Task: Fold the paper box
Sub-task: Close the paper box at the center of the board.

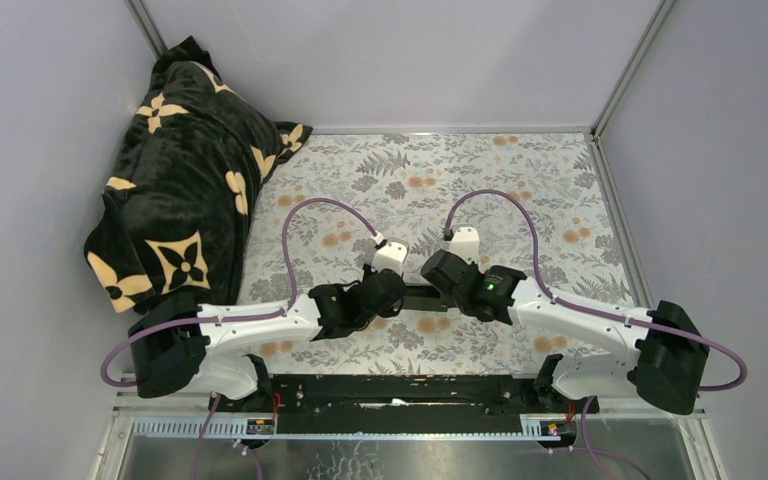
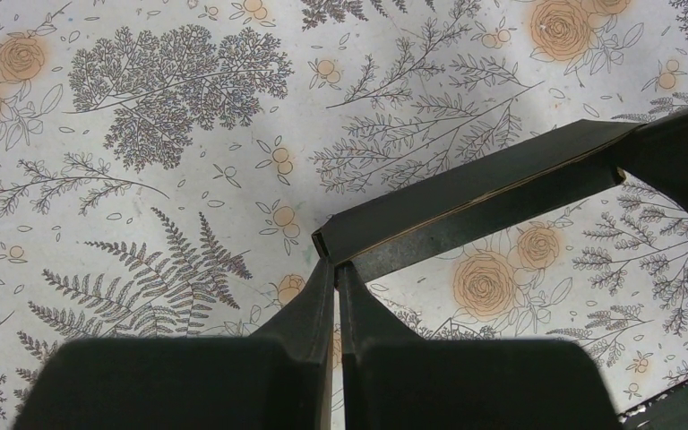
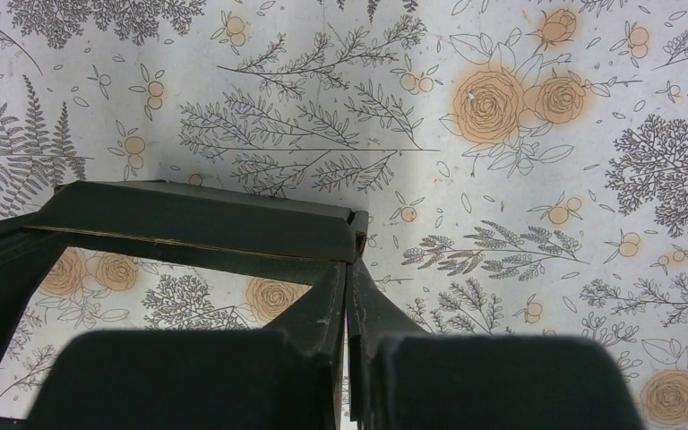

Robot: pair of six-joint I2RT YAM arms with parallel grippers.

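Note:
The paper box is a narrow piece of matte black card, stretched between the two grippers over the middle of the table. In the left wrist view its folded wall runs up to the right, and my left gripper is shut on its near corner. In the right wrist view the same wall runs off to the left, and my right gripper is shut on the opposite corner. From above, the left gripper and right gripper face each other closely and hide most of the box.
A black plush blanket with cream flowers is heaped at the back left. The floral tablecloth covers the table between grey walls. A black rail runs along the near edge between the arm bases.

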